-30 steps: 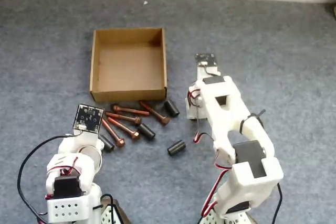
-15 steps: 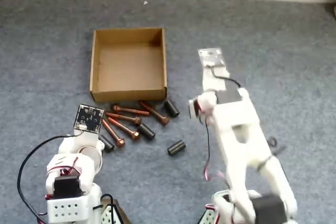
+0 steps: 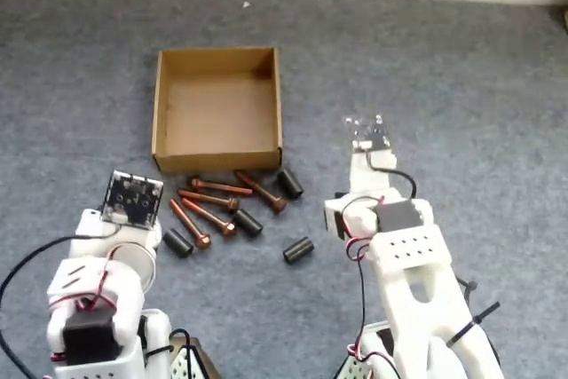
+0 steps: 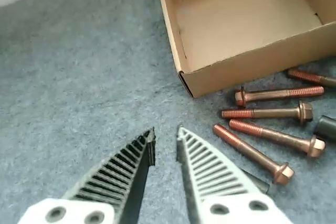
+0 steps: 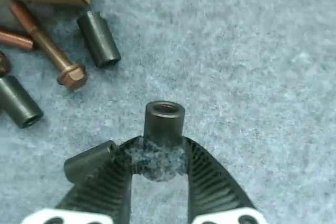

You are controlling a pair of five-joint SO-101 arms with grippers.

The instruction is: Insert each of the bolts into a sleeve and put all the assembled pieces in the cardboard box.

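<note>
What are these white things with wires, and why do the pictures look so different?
They are two robot arms. One picture looks down from above: left arm, right arm. The other two come from small cameras on each arm's wrist, looking along its jaws. On the grey carpet lie an empty cardboard box, five copper bolts and four black sleeves. The right arm's jaws pinch a fifth sleeve. The left arm's jaws are slightly open and hold nothing.

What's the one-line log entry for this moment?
left claw: open, empty | right claw: shut on sleeve | bolts: loose beside cardboard box | box: empty | assembled pieces: none seen
</note>
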